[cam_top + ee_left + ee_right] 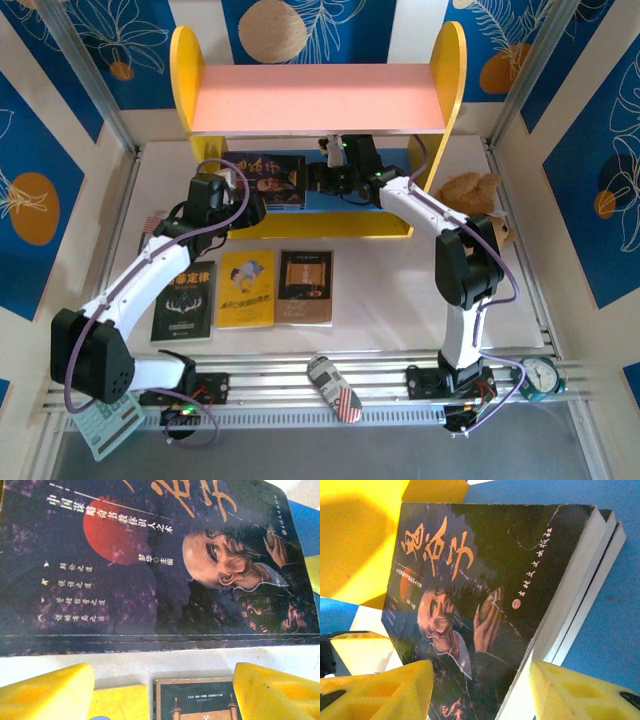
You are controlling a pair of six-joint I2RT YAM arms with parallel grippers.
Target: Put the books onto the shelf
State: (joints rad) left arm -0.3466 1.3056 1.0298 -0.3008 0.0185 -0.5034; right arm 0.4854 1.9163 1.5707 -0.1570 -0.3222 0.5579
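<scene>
Directly ahead of the left gripper (162, 680), fingers apart and empty, sits the portrait book (150, 565). The right gripper (481, 680) straddles its corner; clamped or not, I cannot tell.

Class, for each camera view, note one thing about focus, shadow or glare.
Top external: even light; pink board casts shadow underneath. Left wrist: portrait book crisp, left gripper's fingers blurred, top-right corner washed out. Right wrist: right gripper's fingers soft, shadow across the yellow side panel.
</scene>
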